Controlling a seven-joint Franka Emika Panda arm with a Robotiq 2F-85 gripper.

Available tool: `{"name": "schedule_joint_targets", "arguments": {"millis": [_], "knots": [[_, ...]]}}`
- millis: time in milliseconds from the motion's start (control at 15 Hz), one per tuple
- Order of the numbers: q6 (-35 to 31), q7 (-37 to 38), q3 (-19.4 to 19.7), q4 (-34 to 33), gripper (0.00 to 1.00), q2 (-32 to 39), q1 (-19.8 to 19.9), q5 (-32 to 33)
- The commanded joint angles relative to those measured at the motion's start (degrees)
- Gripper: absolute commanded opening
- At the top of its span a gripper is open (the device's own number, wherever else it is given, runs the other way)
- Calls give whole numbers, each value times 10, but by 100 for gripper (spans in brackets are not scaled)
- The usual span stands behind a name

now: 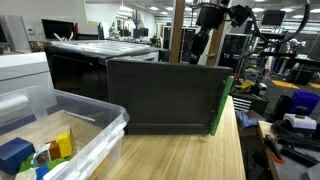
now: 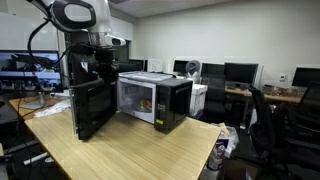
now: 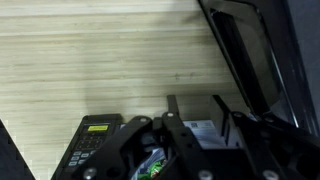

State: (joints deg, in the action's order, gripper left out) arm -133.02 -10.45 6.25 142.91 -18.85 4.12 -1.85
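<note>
One half-seen clear bin (image 1: 95, 107) sat before one microwave (image 2: 155, 98); the fingers (image 3: 171, 108) hung apart, empty, beside its open door (image 1: 165, 95).

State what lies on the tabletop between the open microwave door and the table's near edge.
Nothing; in an exterior view the table is bare wood forward of the microwave door.
</note>
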Motion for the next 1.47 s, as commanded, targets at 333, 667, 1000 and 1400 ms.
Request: {"name": "schedule_joint_targets", "arguments": {"millis": [333, 667, 1000, 1400], "knots": [[-24, 50, 31, -4, 100, 39, 60, 62], [-19, 45, 10, 13, 100, 22, 31, 47], [-7, 9, -42, 69, 100, -50, -57, 6], [-17, 29, -64, 93, 100, -82, -98, -1]]}}
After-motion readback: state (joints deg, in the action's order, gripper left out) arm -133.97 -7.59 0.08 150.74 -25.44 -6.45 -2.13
